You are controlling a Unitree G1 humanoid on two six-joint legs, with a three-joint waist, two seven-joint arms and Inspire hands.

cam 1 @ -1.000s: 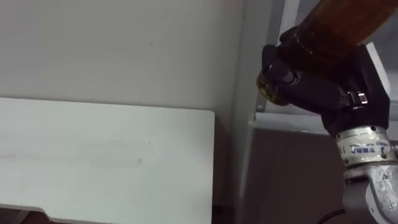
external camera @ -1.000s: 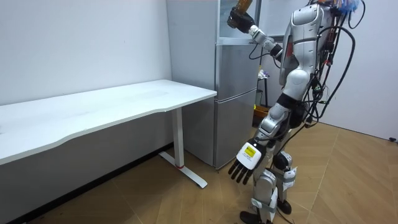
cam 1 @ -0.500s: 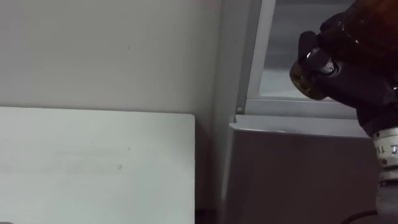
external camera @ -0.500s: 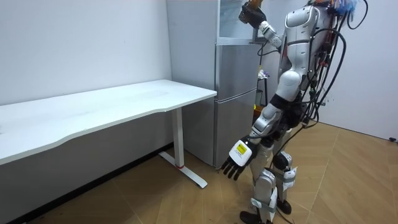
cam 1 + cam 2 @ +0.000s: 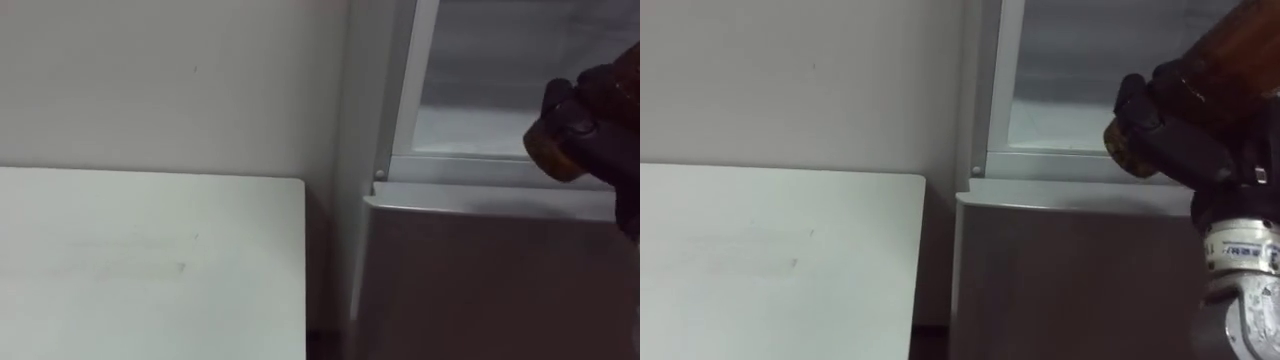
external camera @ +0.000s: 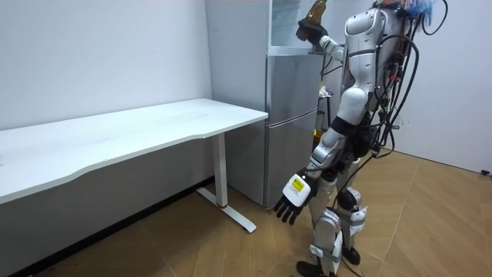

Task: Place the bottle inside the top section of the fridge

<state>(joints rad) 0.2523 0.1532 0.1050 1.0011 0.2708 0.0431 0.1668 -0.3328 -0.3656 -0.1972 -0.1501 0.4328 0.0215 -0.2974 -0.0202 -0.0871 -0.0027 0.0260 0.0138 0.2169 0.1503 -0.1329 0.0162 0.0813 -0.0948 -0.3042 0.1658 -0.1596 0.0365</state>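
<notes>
Gripping the brown bottle (image 5: 1225, 55) with curled fingers, right hand (image 5: 1180, 150) sits at 3 o'clock in the eye views, at the open upper fridge (image 5: 1080, 80). Left hand (image 6: 290, 201) hangs thigh-side, fingers spread. White table (image 5: 760, 250) at 8 o'clock.

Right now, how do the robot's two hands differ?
The right hand is raised in front of the upper fridge compartment, while the left hand hangs low beside the leg. The right hand's fingers are curled round the brown bottle, while the left hand's fingers are spread and hold nothing. The right hand is dark, while the left hand has a white back and dark fingers.
</notes>
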